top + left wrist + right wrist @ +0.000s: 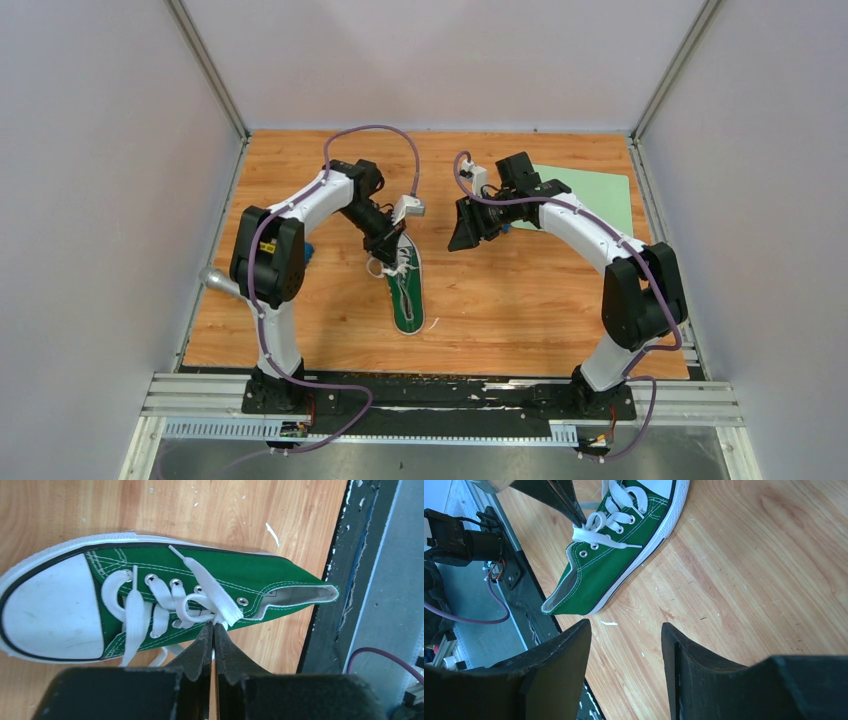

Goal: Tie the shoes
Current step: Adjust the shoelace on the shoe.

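A green canvas shoe [406,290] with a white toe cap lies on the wooden table, toe pointing away from the arms' bases. Its white laces [215,592] are loose across the eyelets. My left gripper [214,626] is at the shoe's left side by the upper eyelets, its jaws pressed together on a flat strand of lace. The right wrist view shows the same pinch, the left gripper [578,521] holding the lace [596,536] above the shoe [599,575]. My right gripper [624,627] hangs open over bare wood, to the right of the shoe and apart from it, with nothing between its fingers.
A pale green mat [590,195] lies at the back right of the table. A silver cylinder [215,281] sits at the left edge beside the left arm, with something blue [309,250] behind that arm. The black front rail [360,580] runs just past the shoe's heel.
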Tool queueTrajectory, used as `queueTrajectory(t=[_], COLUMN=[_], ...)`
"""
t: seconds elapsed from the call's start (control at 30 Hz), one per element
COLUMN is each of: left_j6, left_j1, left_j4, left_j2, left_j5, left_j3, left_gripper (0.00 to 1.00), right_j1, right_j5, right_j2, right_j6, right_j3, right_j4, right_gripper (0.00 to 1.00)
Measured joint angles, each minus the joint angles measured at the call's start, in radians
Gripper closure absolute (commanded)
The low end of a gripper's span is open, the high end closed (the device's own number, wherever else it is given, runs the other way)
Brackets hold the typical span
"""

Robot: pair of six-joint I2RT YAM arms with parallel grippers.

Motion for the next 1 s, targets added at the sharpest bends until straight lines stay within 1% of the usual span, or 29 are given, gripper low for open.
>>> queueTrajectory(t=[0.23,0.37,0.6,0.73,0.83,0.9,1.0], left_j6=[-0.008,-0.045,-0.111,-0.142,-0.195,-0.264,-0.399], left_j1=[0.000,0.000,0.002,0.007,0.025,0.060,0.158], left_j4=[-0.016,-0.019,-0.010,-0.030,-0.037,-0.020,0.022], left_j2=[-0.013,-0.068,-0.127,-0.129,-0.129,-0.130,-0.129], left_j5=[-0.025,-0.018,0.010,0.029,0.041,0.073,0.140], left_j3=[0.103,0.143,0.152,0.152,0.136,0.095,0.010], left_gripper=[0.94,0.95,0.95,0.94,0.93,0.87,0.67], right_j1=[0.000,0.000,0.005,0.015,0.025,0.035,0.059], right_j5=[-0.006,-0.012,-0.026,-0.047,-0.091,-0.118,-0.145], right_j2=[0.007,0.016,0.018,0.022,0.052,0.086,0.163], right_j6=[0.003,0.003,0.005,0.002,-0.005,-0.015,-0.041], right_j3=[0.004,0.006,0.009,0.015,0.056,0.092,0.171], right_j4=[0.000,0.001,0.002,0.006,0.009,0.020,0.038], right_gripper=[0.45,0.45,0.45,0.48,0.52,0.56,0.59])
